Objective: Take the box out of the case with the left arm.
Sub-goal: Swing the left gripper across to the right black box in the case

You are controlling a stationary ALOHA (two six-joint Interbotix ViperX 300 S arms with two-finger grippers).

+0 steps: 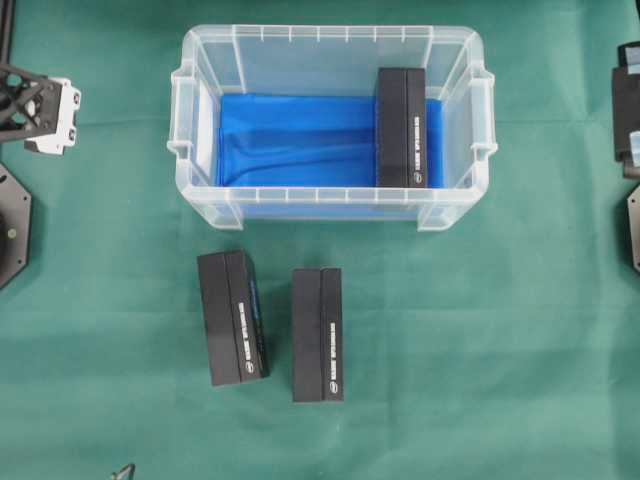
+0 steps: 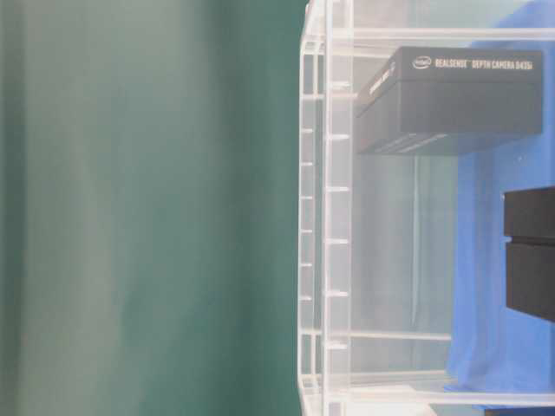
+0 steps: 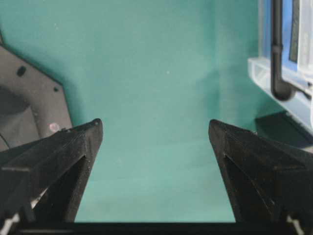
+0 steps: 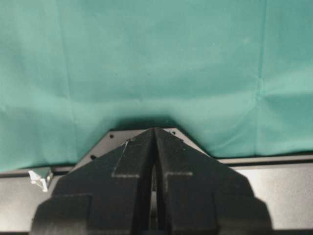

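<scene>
Clear plastic case (image 1: 330, 205) centre, black box (image 1: 401, 128) inside at 3 o'clock; left gripper (image 3: 155, 129) spread wide, empty; right gripper (image 4: 154, 131) pressed together.

Overhead view: you look straight down on the green cloth (image 1: 480, 340), with the whole case (image 1: 330, 40) in frame. Table-level view: you sit close against the case (image 2: 325, 217), seeing through its clear wall; the picture appears turned on its side. Left wrist view: you look past the left gripper (image 3: 155, 132) down at the cloth (image 3: 156, 73), sharing a case corner (image 3: 274, 73) with the overhead. Right wrist view: you look along the right gripper (image 4: 154, 129) onto cloth (image 4: 156, 54).
</scene>
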